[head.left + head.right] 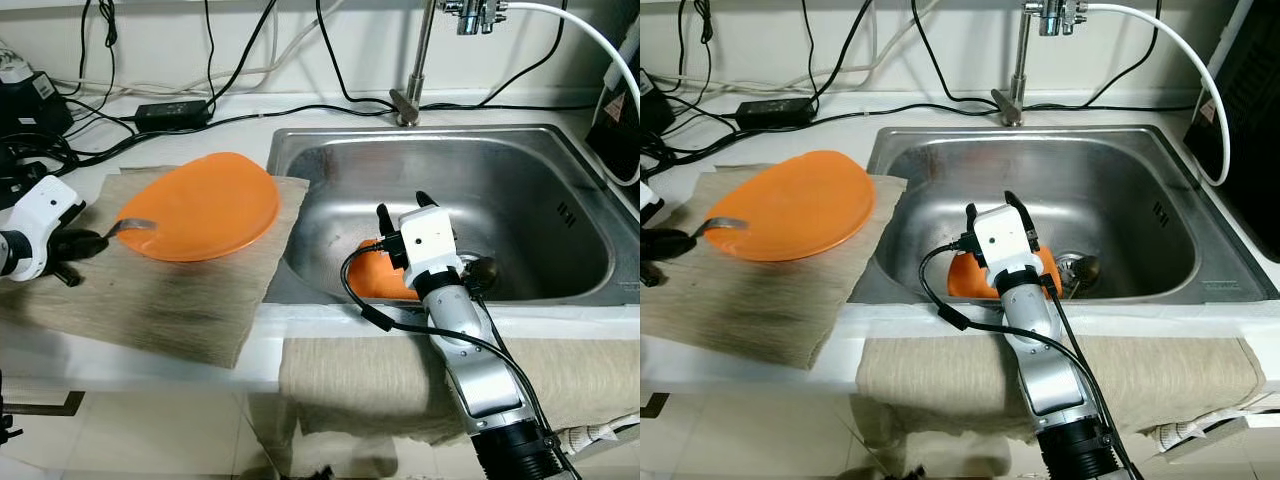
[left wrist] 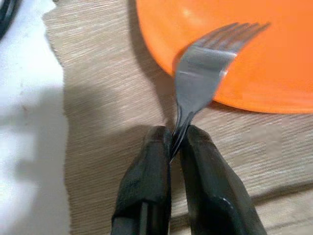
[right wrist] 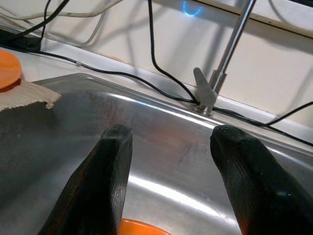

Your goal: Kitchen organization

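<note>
An orange plate point(image 1: 205, 205) lies on a beige cloth point(image 1: 180, 295) left of the steel sink point(image 1: 560, 210). My left gripper point(image 1: 85, 243) is shut on the handle of a metal fork point(image 2: 205, 73), whose tines rest over the plate's near left rim. My right gripper point(image 1: 402, 206) hangs open above the sink, fingers pointing at the back wall with nothing between them. Under it, on the sink floor, lies another orange dish point(image 1: 378, 280), partly hidden by the wrist.
The tap point(image 1: 415, 60) stands behind the sink. Black cables and a power adapter point(image 1: 170, 112) run along the back of the counter. A dark spoon lies in the sink. A beige towel point(image 1: 350, 385) hangs over the counter's front edge.
</note>
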Robot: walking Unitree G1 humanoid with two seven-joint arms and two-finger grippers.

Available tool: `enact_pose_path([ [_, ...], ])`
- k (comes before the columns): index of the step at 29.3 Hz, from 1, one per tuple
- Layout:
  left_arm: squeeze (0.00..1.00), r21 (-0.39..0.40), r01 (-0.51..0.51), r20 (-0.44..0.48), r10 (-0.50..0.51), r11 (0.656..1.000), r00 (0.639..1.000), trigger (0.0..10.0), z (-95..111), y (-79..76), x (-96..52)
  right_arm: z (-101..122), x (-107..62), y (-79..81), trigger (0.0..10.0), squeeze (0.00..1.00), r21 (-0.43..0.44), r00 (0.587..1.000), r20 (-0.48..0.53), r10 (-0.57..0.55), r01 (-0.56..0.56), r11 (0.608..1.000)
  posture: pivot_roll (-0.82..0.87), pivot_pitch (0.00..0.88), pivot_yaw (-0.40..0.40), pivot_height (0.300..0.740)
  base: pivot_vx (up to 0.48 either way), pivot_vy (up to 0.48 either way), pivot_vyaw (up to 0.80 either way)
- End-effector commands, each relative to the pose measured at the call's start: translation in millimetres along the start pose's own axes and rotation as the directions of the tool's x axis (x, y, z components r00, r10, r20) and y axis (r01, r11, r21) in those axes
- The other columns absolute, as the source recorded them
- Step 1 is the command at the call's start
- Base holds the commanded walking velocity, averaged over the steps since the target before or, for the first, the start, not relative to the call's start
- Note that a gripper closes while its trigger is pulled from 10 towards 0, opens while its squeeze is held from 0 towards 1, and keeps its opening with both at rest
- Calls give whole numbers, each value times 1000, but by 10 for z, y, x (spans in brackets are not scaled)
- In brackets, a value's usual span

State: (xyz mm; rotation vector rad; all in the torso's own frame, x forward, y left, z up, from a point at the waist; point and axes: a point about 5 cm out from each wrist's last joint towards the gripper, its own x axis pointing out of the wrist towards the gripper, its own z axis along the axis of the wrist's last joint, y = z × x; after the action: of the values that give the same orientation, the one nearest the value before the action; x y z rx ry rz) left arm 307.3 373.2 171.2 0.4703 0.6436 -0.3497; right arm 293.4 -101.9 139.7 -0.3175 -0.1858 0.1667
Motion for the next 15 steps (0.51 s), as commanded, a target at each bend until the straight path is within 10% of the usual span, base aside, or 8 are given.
enact_pose_path([
  [1,0,-47,3,-114,-8,999,993,0,-280,-57,11,-19,-6,-6,10000,0,3,1000,-14,3,-3,1000,120,42,30,740,0,0,0],
  [15,0,-33,-91,240,96,995,966,0,383,174,-190,-18,13,30,10000,0,24,1000,-11,25,-24,999,131,33,22,740,0,0,0],
])
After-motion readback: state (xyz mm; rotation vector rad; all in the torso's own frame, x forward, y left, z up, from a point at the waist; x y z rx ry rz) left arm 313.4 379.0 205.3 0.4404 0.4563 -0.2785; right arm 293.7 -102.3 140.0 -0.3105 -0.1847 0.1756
